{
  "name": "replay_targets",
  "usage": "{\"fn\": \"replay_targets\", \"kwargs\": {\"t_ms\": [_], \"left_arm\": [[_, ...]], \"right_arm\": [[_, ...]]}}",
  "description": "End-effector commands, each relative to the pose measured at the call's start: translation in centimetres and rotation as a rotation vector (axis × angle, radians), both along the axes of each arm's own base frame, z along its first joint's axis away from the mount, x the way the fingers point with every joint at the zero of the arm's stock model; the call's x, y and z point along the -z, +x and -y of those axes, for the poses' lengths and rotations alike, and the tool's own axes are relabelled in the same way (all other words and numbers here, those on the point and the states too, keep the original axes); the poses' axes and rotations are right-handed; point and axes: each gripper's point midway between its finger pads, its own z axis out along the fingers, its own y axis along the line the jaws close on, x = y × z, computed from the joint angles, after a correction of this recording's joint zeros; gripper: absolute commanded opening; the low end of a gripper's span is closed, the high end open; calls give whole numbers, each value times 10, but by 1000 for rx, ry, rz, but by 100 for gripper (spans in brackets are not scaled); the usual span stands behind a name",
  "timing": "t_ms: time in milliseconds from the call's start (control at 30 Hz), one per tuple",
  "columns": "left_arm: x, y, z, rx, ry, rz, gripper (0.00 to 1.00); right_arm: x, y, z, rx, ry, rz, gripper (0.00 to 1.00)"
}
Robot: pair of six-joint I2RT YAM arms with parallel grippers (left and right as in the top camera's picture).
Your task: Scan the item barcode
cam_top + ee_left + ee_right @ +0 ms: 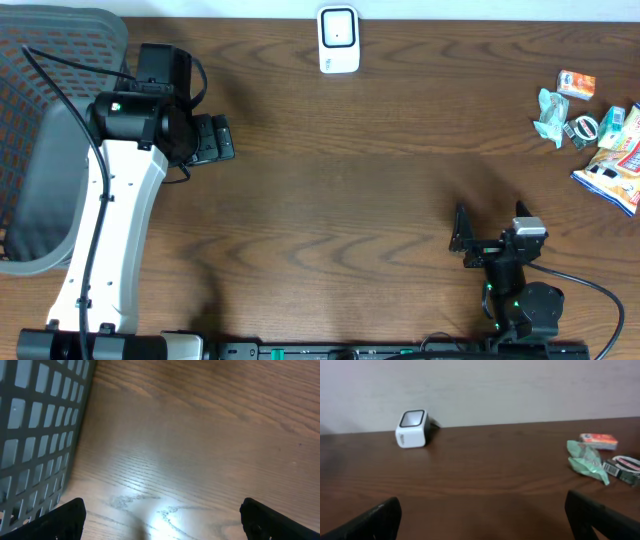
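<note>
Our right claw [482,520] gapes wide and empty over the desk [330,200]; the items to scan, an orange box [598,439] and a green wrapper [586,460] among them, lie ahead to its right, the white scanner [412,428] ahead to its left. Our left claw [222,138], open and empty too, sits by the grey basket [40,120], well apart from them, so the right arm is nearer.

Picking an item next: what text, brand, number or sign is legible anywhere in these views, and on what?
No text can be read in any view.
Orange box: has print, too blurred to read.
Snack bag: has lettering, too small to read.
Black-and-white pack: has markings, too blurred to read.
Green packet: no legible text.
Scanner: no label visible.
</note>
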Motion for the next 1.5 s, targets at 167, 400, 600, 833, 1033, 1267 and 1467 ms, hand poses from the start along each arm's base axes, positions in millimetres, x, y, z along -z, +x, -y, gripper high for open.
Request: {"fn": "replay_targets", "kwargs": {"t_ms": [167, 400, 600, 833, 1033, 1267, 1467], "left_arm": [[1, -1, -3, 5, 14, -7, 98], [1, -1, -3, 5, 14, -7, 98], [1, -1, -3, 5, 14, -7, 98], [1, -1, -3, 5, 14, -7, 98], [1, -1, -3, 5, 14, -7, 98], [1, -1, -3, 5, 14, -7, 98], [1, -1, -3, 5, 14, -7, 98]], "right_arm": [[0, 0, -2, -4, -36, 4, 99], [2, 0, 3, 17, -136, 0, 99], [3, 0, 3, 17, -126, -2, 99], [3, 0, 3, 18, -119, -2, 99], [2, 0, 3, 20, -96, -2, 99], [1, 0, 2, 15, -97, 2, 99], [1, 0, 2, 15, -97, 2, 99]]}}
